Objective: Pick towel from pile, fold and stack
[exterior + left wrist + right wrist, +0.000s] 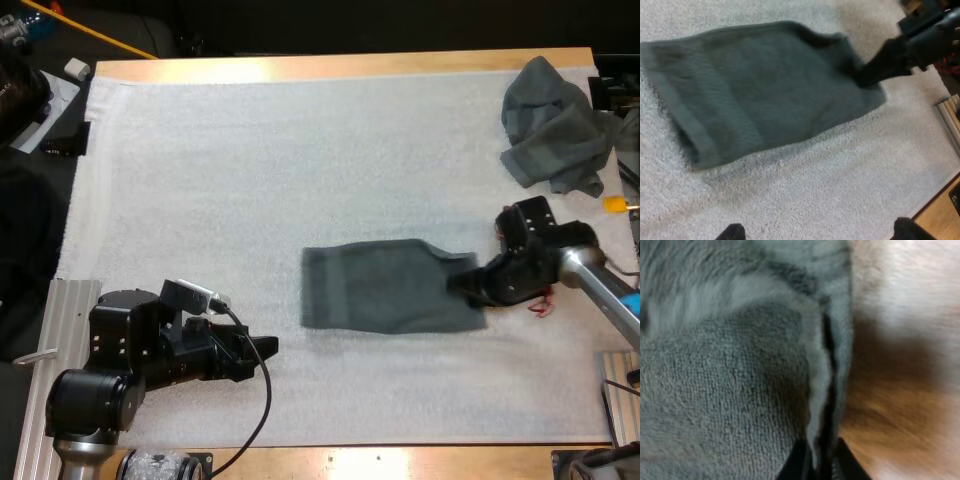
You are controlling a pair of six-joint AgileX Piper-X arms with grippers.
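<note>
The towel (pixel 385 285) lay spread flat on the white mat (pixel 250 150), right of centre and about midway between the near and far edges. Your right gripper (pixel 468 287) was clamped on the towel's right edge. The right wrist view showed a thin fold of cloth pinched between both fingers (pixel 799 464). Your left gripper (pixel 265 348) was at the near left, clear of the towel's near-left corner, and its fingers (pixel 731 233) stood apart with nothing between them. The crumpled pile (pixel 553 125) sat at the far right corner of the mat, well apart from the spread towel.

Handling, as a judgement:
- **Weight and stiffness:** The towel looked light, soft and limp. Any unsupported part would likely have sagged and dragged on the mat.
- **Surface:** The terry cloth probably caught on the mat rather than slid over it.
- **Fragility:** It was not fragile.
- **Current hold:** The single pinch at mid-edge appeared to bunch the cloth towards the gripper.
- **Where to take hold:** For a square fold, the better hold was at the corners or along a hem, one gripper per corner. Each bite needed to be deep enough to catch every layer.
</note>
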